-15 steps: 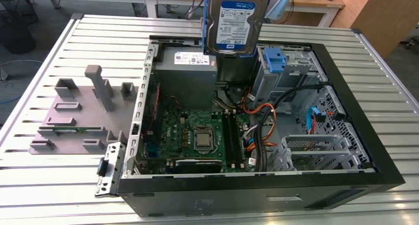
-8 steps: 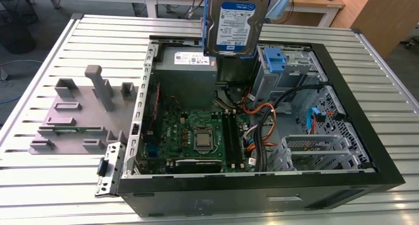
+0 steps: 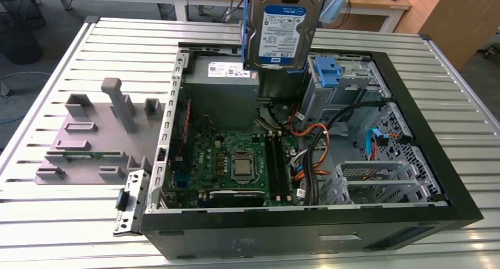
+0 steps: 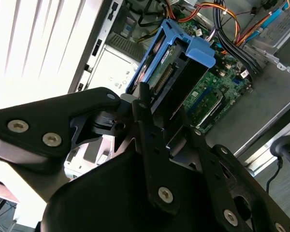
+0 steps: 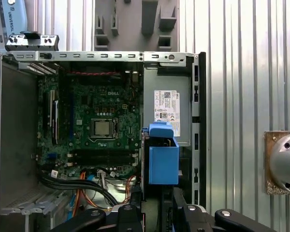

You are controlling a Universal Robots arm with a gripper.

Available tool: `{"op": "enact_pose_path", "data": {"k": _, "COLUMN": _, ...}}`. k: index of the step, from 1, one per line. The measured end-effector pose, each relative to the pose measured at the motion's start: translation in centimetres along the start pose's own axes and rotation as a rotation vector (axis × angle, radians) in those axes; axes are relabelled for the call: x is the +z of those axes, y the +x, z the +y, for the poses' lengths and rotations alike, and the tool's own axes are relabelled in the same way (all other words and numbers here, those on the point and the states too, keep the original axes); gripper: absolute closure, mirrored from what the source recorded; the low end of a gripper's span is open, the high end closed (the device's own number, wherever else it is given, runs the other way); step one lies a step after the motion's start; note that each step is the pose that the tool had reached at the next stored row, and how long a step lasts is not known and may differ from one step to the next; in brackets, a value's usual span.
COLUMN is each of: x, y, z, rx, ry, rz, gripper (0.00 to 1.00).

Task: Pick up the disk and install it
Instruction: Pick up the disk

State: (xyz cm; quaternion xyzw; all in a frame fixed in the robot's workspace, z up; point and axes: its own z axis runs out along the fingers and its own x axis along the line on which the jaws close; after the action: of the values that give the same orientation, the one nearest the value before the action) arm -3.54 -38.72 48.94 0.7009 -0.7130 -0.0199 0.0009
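The disk (image 3: pixel 277 31) hangs upright at twelve o'clock in the exterior view, held clear above the open computer case (image 3: pixel 437 163) with its label facing the camera. The gripper (image 4: pixel 162 121) is closed narrowly on its upper end. The pickup looks done and the carry is in hand. Seating it calls for squaring its blue plastic rails to the perforated metal drive cage (image 3: pixel 359 75) at four o'clock. The disk is a flat silver-grey slab with a glossy label.

hand (image 4: pixel 162 104) | both fingers (image 4: pixel 146 116) clamped on the disk (image 3: pixel 280 31) | pose: raised high, pointing downward
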Motion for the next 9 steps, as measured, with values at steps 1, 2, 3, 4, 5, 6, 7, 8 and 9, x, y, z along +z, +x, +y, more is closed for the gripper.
{"op": "enact_pose_path", "data": {"k": 1, "x": 0.00, "y": 0.11, "z": 0.00, "rx": 0.000, "ry": 0.0000, "rz": 0.0000, "gripper": 0.65}}
{"op": "enact_pose_path", "data": {"k": 2, "x": -0.01, "y": 0.22, "z": -0.01, "rx": 0.000, "ry": 0.0000, "rz": 0.0000, "gripper": 0.65}}
{"op": "enact_pose_path", "data": {"k": 3, "x": -0.01, "y": 0.34, "z": -0.01, "rx": 0.000, "ry": 0.0000, "rz": -0.0001, "gripper": 0.65}}
{"op": "enact_pose_path", "data": {"k": 4, "x": -0.01, "y": 0.46, "z": -0.01, "rx": 0.000, "ry": 0.0000, "rz": 0.0000, "gripper": 0.65}}
{"op": "enact_pose_path", "data": {"k": 5, "x": -0.01, "y": 0.58, "z": -0.02, "rx": 0.000, "ry": 0.0000, "rz": -0.0001, "gripper": 0.65}}
{"op": "enact_pose_path", "data": {"k": 6, "x": -0.01, "y": 0.70, "z": -0.02, "rx": 0.000, "ry": 0.0001, "rz": -0.0001, "gripper": 0.65}}
{"op": "enact_pose_path", "data": {"k": 7, "x": -0.02, "y": 0.82, "z": -0.02, "rx": 0.000, "ry": 0.0000, "rz": -0.0001, "gripper": 0.65}}
{"op": "enact_pose_path", "data": {"k": 8, "x": -0.03, "y": 0.94, "z": -0.03, "rx": 0.000, "ry": 0.0000, "rz": 0.0001, "gripper": 0.65}}
{"op": "enact_pose_path", "data": {"k": 9, "x": -0.03, "y": 1.06, "z": -0.03, "rx": 0.000, "ry": 0.0000, "rz": 0.0000, "gripper": 0.65}}
